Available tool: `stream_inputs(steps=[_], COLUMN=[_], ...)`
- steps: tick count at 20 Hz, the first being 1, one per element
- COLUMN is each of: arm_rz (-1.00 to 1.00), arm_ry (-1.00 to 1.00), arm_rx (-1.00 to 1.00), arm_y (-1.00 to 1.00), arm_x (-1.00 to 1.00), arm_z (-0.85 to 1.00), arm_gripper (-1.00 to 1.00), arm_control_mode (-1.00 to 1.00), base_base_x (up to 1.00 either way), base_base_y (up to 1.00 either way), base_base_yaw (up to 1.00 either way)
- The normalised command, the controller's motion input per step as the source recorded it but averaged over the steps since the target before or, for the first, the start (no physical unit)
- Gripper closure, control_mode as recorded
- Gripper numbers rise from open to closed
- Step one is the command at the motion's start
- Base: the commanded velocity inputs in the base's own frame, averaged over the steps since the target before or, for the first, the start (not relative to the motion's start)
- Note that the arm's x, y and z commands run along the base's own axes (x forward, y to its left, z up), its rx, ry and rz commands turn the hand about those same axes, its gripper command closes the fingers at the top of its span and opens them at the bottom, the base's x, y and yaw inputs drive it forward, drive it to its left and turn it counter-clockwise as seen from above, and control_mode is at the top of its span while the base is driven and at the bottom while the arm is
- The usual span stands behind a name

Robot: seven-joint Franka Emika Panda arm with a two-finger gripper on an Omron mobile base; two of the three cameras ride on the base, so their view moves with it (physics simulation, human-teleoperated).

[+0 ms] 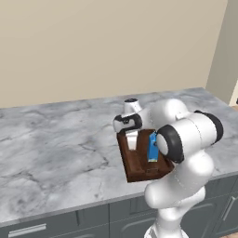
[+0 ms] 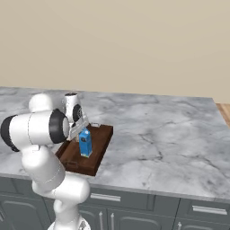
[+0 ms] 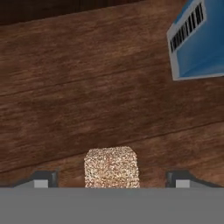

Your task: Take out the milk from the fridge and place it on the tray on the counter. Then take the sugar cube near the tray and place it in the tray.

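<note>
The dark brown tray (image 1: pixel 137 171) (image 2: pixel 98 153) lies on the marble counter (image 1: pixel 56 148) (image 2: pixel 157 139). The blue milk (image 1: pixel 152 148) (image 2: pixel 85 143) stands upright in the tray, and its barcoded side shows in the hand view (image 3: pixel 199 39). The speckled tan sugar cube (image 3: pixel 112 168) rests on the tray's wooden floor (image 3: pixel 87 87). My gripper (image 3: pixel 111 180) (image 1: pixel 131 140) (image 2: pixel 77 129) hangs over the tray beside the carton. It is open, a dark fingertip (image 3: pixel 41 179) stands apart from the cube on either side. The fridge is out of view.
A plain beige wall runs behind the counter. Dark grey cabinets with drawer handles (image 2: pixel 202 210) sit below the counter's front edge. My own white arm (image 1: pixel 186 139) covers part of the tray's near right end in the left base view.
</note>
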Motion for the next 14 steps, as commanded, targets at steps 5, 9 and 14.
stream_inputs(steps=[5, 9, 14], arm_rz=[0.00, 0.00, 0.00], arm_ry=[-0.21, -0.13, -0.14], arm_rx=[0.00, 0.00, 0.00], arm_y=[0.00, -0.01, -0.03], arm_x=[-0.35, -0.46, -0.50], arm_z=[0.89, 1.00, 1.00], arm_gripper=[-1.00, -1.00, -1.00], arm_control_mode=[-1.00, -1.00, -1.00], base_base_x=[0.00, 0.00, 0.00], base_base_y=[0.00, 0.00, 0.00], base_base_yaw=[0.00, 0.00, 0.00])
